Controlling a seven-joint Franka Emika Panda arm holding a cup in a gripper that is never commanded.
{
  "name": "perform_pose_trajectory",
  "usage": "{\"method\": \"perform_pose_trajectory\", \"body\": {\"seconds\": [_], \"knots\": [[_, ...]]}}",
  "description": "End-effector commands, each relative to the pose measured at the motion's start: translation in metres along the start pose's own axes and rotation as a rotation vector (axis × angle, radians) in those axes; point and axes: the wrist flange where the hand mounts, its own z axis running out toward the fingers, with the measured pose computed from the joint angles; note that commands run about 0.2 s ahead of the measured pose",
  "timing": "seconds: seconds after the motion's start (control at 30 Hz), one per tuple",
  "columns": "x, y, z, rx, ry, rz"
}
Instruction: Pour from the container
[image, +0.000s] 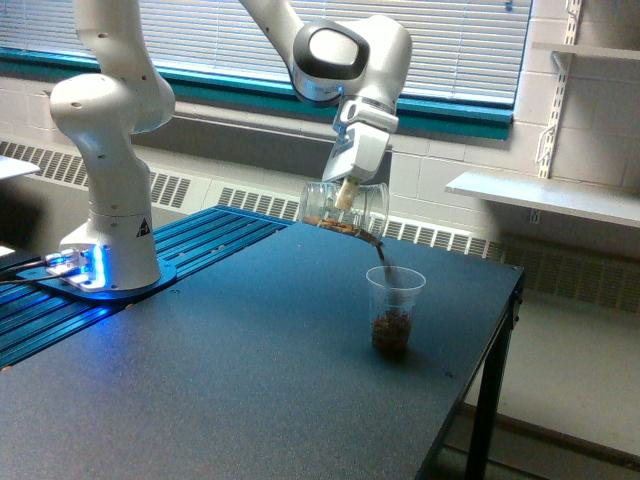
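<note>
Above the table (250, 400), the gripper (346, 194) clamps the container (342, 208), tipped nearly flat, mouth aimed down toward the exterior view's right, lip over the cup (393, 311).

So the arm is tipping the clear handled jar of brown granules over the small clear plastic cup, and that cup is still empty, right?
Not quite. The exterior view shows the small clear plastic cup already holds brown granules in its lower part. The rest stands: the pincer holds the clear handled jar tipped above the cup, with granules falling from its mouth.
</note>
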Motion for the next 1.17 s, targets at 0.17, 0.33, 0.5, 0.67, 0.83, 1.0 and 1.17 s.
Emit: {"method": "perform_pose_trajectory", "body": {"seconds": [0.17, 0.33, 0.5, 0.67, 0.83, 1.0, 1.17], "knots": [[0.004, 0.003, -0.014, -0.041, -0.011, -0.062], [0.004, 0.005, -0.021, -0.059, -0.029, -0.076], [0.004, 0.006, -0.027, -0.069, -0.047, -0.085], [0.004, 0.007, -0.031, -0.075, -0.057, -0.096], [0.003, 0.006, -0.029, -0.057, -0.060, -0.094], [0.002, 0.004, -0.028, -0.039, -0.057, -0.083], [0.000, 0.003, -0.025, -0.018, -0.052, -0.067]]}}
